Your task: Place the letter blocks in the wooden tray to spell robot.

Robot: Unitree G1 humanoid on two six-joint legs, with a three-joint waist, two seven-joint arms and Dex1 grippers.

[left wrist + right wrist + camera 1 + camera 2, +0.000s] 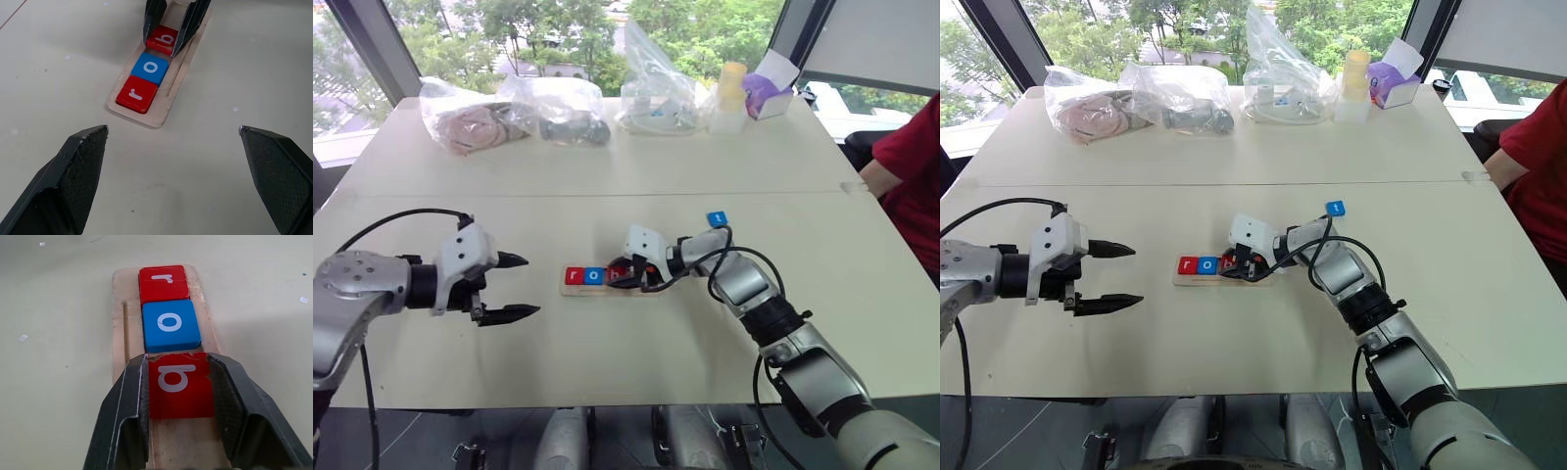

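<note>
The wooden tray (570, 291) lies at the table's middle. From its left end it holds a red r block (574, 276), a blue o block (595, 276) and a red b block (180, 387) in a row. My right gripper (178, 357) is shut on the b block's two sides, and the block rests in the tray touching the o. A blue t block (717, 218) lies loose on the table behind my right forearm. My left gripper (521, 286) hovers open and empty to the left of the tray, pointing at it.
Several clear plastic bags (558, 108) with items line the table's far side, beside a stack of cups (731, 93) and a purple box (766, 93). A person in a red sleeve (911, 166) sits at the right edge.
</note>
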